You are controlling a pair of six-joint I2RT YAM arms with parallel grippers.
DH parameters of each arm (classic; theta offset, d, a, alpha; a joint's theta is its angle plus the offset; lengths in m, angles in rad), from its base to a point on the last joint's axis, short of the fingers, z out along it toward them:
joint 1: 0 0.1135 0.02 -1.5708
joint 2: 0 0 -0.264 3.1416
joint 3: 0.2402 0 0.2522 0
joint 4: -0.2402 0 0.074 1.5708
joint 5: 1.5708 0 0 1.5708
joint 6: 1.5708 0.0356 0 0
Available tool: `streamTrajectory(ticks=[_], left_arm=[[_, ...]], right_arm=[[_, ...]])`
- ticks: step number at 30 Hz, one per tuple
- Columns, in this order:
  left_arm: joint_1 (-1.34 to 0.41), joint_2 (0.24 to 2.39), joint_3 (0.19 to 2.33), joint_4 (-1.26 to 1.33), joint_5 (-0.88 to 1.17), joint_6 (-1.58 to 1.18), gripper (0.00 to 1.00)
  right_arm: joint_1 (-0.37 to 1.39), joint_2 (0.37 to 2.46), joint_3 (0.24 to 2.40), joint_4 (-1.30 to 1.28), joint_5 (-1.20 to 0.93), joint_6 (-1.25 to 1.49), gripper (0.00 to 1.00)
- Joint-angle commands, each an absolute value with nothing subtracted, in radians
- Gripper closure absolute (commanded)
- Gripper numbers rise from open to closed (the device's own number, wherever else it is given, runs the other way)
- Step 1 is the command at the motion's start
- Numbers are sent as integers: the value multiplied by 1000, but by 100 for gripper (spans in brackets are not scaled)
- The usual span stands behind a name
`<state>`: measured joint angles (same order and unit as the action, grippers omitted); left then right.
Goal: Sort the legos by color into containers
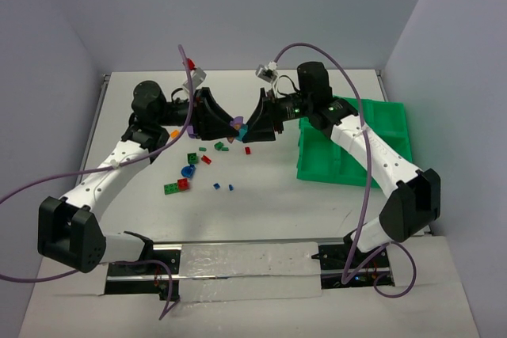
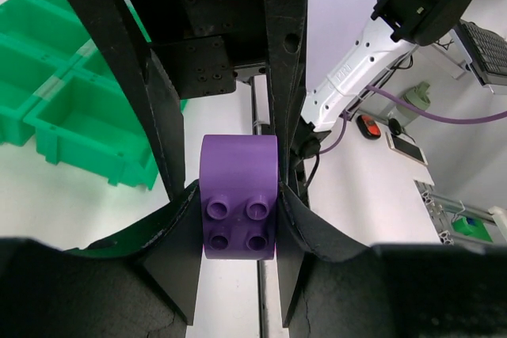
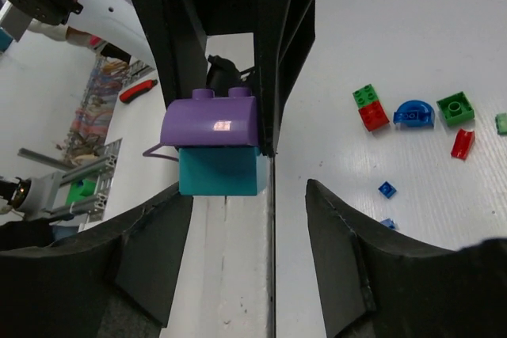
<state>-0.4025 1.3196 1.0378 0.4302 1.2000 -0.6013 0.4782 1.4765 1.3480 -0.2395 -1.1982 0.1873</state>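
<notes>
My left hand [image 1: 229,123] grips a purple brick [image 2: 238,195] with a teal brick [image 3: 219,172] stuck on it over mid-bench, my right hand [image 1: 246,128] wide around both, loose bricks [image 1: 190,172] nearer left, tray [image 1: 390,120] right.

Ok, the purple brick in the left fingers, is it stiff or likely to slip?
Probably stiff: the purple brick shows no squashing where the left fingers pinch it. Its glossy plastic and rounded back may let it twist or slip. The teal brick that seems clipped onto it likely resists pulling, so expect a tug.
</notes>
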Motion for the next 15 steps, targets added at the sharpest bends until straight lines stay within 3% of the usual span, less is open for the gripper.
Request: streamTrajectory(ticks=[1,12,15], left_arm=[[-415,1320,1064,444,1213,-595,100],[-420,1344,1073,370,1204,-550,100],[-422,1353,1084,340,1204,-537,100]], right_arm=[[491,1478,1417,-207,-1182,171,39],[510,1471,1431,-278,-1147,87,59],[513,1469,1435,-295,-1145,72,71]])
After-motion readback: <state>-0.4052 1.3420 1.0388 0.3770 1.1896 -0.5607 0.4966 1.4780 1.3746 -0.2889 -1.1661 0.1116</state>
